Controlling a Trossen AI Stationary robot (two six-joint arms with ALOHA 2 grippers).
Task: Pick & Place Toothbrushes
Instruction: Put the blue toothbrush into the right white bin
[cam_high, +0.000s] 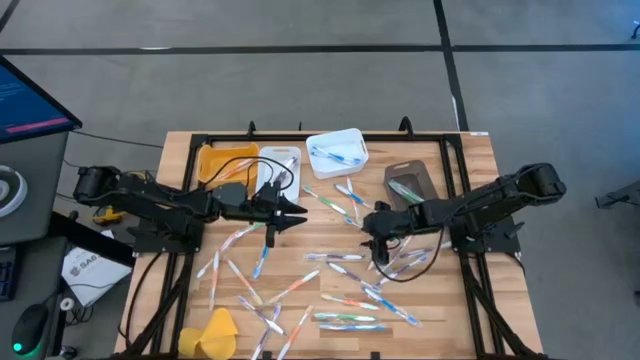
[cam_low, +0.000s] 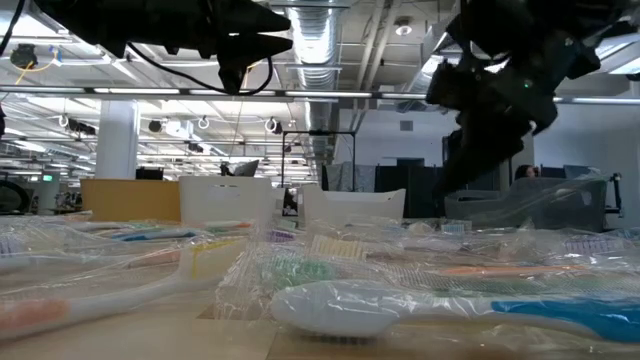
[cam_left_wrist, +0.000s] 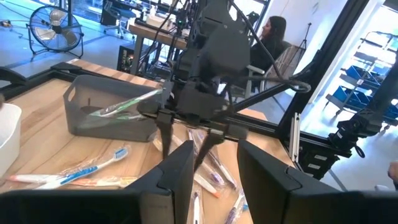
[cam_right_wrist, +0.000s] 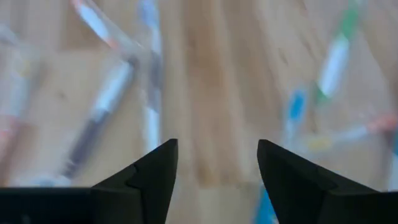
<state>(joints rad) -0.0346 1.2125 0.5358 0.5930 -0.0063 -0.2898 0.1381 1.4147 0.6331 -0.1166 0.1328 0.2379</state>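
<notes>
Wrapped toothbrushes (cam_high: 335, 265) lie flat all over the wooden table. My right gripper (cam_high: 376, 240) hangs above those right of the middle. It slants down and is open, with nothing between its fingers. Its wrist view shows the gripper (cam_right_wrist: 217, 155) over blurred toothbrushes (cam_right_wrist: 149, 106). My left gripper (cam_high: 298, 212) is held level above the table left of the middle, open and empty (cam_left_wrist: 214, 165). A green toothbrush (cam_left_wrist: 124, 104) lies in the grey bin (cam_left_wrist: 81, 118). Blue ones lie in the white bin (cam_high: 335, 152).
An orange bin (cam_high: 222, 162) and a second white bin (cam_high: 278, 172) stand at the back left. The grey bin (cam_high: 410, 183) stands at the back right. A yellow lump (cam_high: 215, 335) lies at the near left. A black frame (cam_high: 300, 137) rims the table. A person (cam_left_wrist: 273, 31) sits beyond it.
</notes>
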